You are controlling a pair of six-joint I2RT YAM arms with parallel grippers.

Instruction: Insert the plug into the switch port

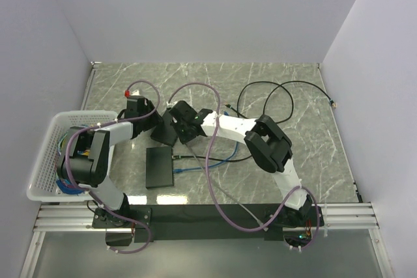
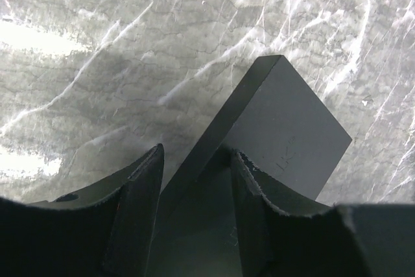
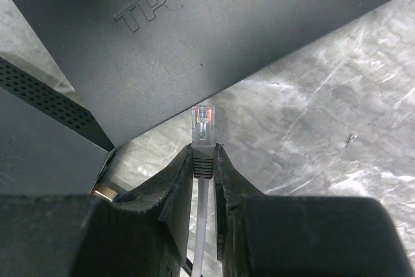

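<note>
My left gripper (image 1: pixel 155 124) is closing around the black TP-Link switch (image 1: pixel 165 129), which is tilted above the table. In the left wrist view its fingers (image 2: pixel 249 180) straddle the switch's body (image 2: pixel 285 121). My right gripper (image 1: pixel 185 126) is shut on the plug (image 3: pixel 203 126), a clear connector with a grey boot and a pale cable. The plug's tip points at the switch's lower edge (image 3: pixel 214 43) and sits just short of it. No port opening shows in any view.
A second flat black box (image 1: pixel 159 167) lies on the marble table in front of the grippers, with a blue cable (image 1: pixel 218 158) beside it. A black cable (image 1: pixel 287 96) loops at the back right. A white basket (image 1: pixel 45 154) stands at the left edge.
</note>
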